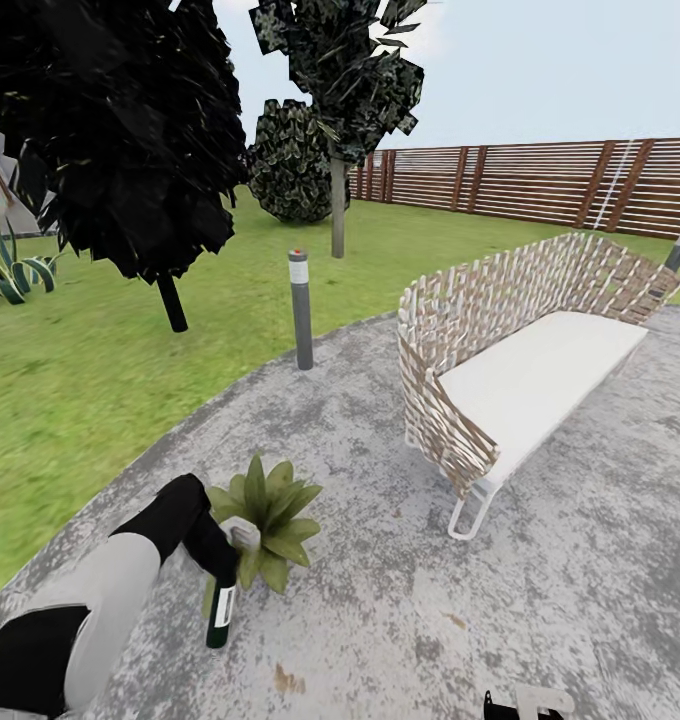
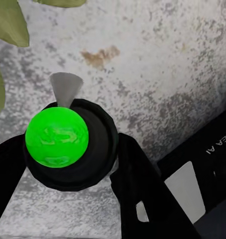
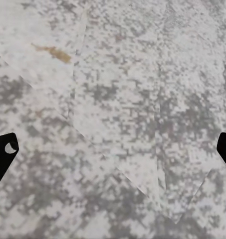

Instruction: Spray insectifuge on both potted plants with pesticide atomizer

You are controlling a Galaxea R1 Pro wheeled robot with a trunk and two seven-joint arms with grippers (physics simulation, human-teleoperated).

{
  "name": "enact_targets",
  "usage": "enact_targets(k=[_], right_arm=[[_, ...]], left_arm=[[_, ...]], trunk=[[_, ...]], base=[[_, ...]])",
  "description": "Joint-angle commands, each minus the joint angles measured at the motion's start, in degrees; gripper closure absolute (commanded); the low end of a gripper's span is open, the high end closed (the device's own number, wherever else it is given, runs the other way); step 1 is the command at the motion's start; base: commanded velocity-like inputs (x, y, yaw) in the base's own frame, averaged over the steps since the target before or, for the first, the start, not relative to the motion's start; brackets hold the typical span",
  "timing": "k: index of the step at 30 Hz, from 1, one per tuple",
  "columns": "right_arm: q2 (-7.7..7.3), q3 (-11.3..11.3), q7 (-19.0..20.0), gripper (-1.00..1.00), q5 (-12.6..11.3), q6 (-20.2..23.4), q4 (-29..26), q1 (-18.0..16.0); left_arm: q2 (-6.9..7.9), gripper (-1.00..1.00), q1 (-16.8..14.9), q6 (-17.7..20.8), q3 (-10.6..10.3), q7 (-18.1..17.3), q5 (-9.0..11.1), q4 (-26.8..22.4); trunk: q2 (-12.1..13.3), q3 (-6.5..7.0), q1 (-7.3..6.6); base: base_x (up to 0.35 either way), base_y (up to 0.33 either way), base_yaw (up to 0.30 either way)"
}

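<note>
Atomizer (image 2: pixel 57 135) clamped between left tool (image 2: pixel 68 164) fingers.

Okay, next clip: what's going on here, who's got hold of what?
The robot is on a round stone patio in a garden. Its left end effector is closed around a dark bottle, the pesticide atomizer, holding it upright right beside a small potted plant. In the left wrist view the bottle's top glows green between the fingers. The right end effector is open above bare stone. A woven bench stands nearby.

Wicker bench (image 1: pixel 525 375) (white cushion), bollard lamp (image 1: pixel 300 310)
</note>
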Motion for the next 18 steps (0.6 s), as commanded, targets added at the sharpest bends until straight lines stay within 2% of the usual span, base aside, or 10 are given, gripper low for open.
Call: enact_targets(k=[1,4,5,7,8,10,11,14,18], right_arm=[[0.00,-0.38,-0.19,-1.00,0.60,-0.18,0.07,-0.05],[0.02,-0.38,-0.19,-1.00,0.60,-0.18,0.05,-0.05],[0.00,-0.38,-0.19,-1.00,0.60,-0.18,0.06,-0.05],[-0.03,-0.38,-0.19,-1.00,0.60,-0.18,0.05,-0.05],[-0.05,-0.38,-0.19,-1.00,0.60,-0.18,0.04,-0.03],[-0.04,-0.38,-0.18,-1.00,0.60,-0.18,0.04,-0.04],[-0.04,-0.38,-0.19,-1.00,0.60,-0.18,0.04,-0.04],[-0.03,-0.38,-0.18,-1.00,0.60,-0.18,0.06,-0.05],[-0.01,-0.38,-0.17,-1.00,0.60,-0.18,0.08,-0.04]], left_arm=[[-0.07,1.00,-0.40,1.58,0.42,-0.48,-0.53,-0.05],[-0.68,1.00,-1.10,3.48,0.19,-1.90,-0.52,-0.11],[-0.85,1.00,-1.60,3.66,-0.67,-2.95,-0.53,-0.12],[-0.86,1.00,-2.58,3.85,-4.04,-5.39,-0.59,-0.07],[-0.71,1.00,-2.86,3.90,-6.59,-7.51,-0.69,-0.09],[-0.30,1.00,-3.05,3.87,-9.97,-11.25,-0.76,-0.12],[0.16,1.00,-3.09,3.76,-11.00,-12.41,-0.76,-0.12],[2.50,1.00,-3.11,3.28,-11.87,-13.71,-0.71,-0.19],[3.30,1.00,-2.92,3.17,-12.09,-13.94,-0.71,-0.20]], trunk=[[-0.02,-0.05,-0.01],[-0.02,-0.05,-0.01],[-0.02,-0.05,-0.01],[-0.02,-0.05,-0.01],[-0.02,-0.05,-0.01],[-0.02,-0.05,-0.01],[-0.02,-0.05,-0.01],[-0.02,-0.05,-0.01],[-0.02,-0.05,-0.01]], base=[[0.002,0.000,0.000],[0.000,0.000,0.000],[0.000,0.000,0.000],[0.000,0.000,0.000],[0.000,0.000,0.000],[0.000,0.000,0.000],[0.000,0.000,0.000],[0.000,0.000,0.006],[0.000,0.000,0.183]])
